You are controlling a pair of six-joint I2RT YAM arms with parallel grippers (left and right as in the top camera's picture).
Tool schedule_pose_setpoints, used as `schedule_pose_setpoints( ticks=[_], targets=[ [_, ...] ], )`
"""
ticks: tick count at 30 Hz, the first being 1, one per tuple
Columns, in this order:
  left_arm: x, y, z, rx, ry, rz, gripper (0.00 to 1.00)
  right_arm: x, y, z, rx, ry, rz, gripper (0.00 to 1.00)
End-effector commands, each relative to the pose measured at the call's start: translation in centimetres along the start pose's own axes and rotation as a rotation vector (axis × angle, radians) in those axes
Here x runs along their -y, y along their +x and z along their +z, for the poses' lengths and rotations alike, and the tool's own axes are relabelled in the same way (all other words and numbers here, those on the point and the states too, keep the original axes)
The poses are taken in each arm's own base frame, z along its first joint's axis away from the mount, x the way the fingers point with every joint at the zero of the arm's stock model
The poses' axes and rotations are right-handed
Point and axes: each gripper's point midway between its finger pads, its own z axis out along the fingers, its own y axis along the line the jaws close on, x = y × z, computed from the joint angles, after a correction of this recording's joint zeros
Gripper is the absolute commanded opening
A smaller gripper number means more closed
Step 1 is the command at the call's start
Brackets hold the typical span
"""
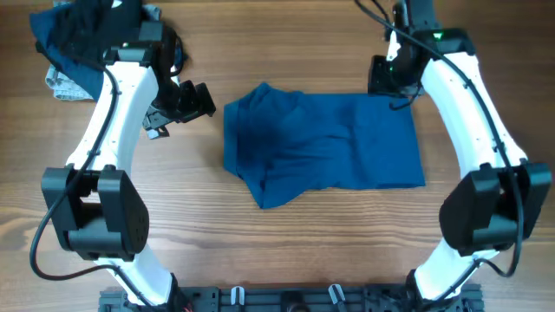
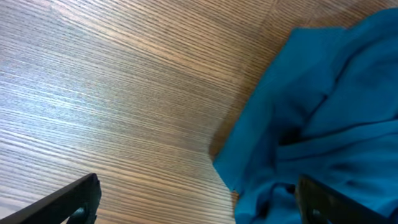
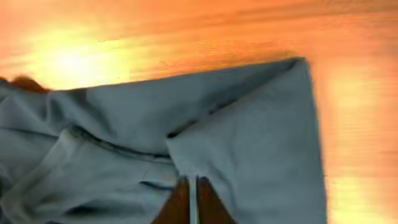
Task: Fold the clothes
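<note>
Overhead, blue shirt (image 1: 347,143), wooden table (image 1: 286,251) showing around

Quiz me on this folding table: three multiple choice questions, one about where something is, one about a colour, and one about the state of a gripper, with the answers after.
1. Where does the heap of dark clothes lie on the table?
A. At the far left corner
B. At the near right corner
C. Dead centre

2. What colour is the shirt spread in the middle?
A. Red
B. White
C. Blue

3. How does the left gripper stand?
A. Shut on the cloth
B. Open, holding nothing
C. Shut on nothing

Answers:
1. A: the overhead view shows the heap behind the left arm, apart from the shirt.
2. C: the shirt is plain mid-blue in the overhead and left wrist views.
3. B: its wrist view shows the jaws wide apart over bare wood beside the shirt's edge.
</note>
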Motion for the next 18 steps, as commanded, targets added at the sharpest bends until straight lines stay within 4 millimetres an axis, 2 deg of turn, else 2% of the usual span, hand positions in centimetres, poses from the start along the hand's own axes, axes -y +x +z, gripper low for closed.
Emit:
schedule_pose_setpoints(
  ticks=[1, 4, 7, 9, 11, 16, 18],
  targets=[
    [-0.1, 0.1, -0.4, 0.001, 0.014, -0.002, 1.0, -1.7, 3.2, 4.2, -0.127, -0.111, -0.002, 0.04],
    [-0.1, 0.1, -0.4, 0.0, 0.013, -0.002, 1.0, -2.3, 4.7, 6.6, -0.153, -0.169, 0.003, 0.04],
    [-0.1, 0.1, -0.4, 0.0, 0.013, -0.002, 1.0, -1.9, 5.4, 8.4, -0.155, -0.161, 0.028, 0.04],
    [-0.1, 0.1, -0.4, -0.001, 0.013, -0.002, 1.0, -1.9, 4.7, 10.3, -0.11, -0.17, 0.004, 0.04],
    [-0.1, 0.1, -0.4, -0.001, 0.013, -0.002, 1.0, -2.2, 3.3, 11.4, -0.035, -0.189, -0.083, 0.04],
    [-0.2, 0.3, -0.4, -0.006, 0.01, -0.003, 1.0, -3.0, 1.2, 11.6, 0.048, -0.222, -0.108, 0.04],
    [-0.2, 0.3, -0.4, -0.006, 0.01, -0.003, 1.0, -2.9, 0.8, 11.0, 0.059, -0.218, -0.127, 0.04]
  ],
)
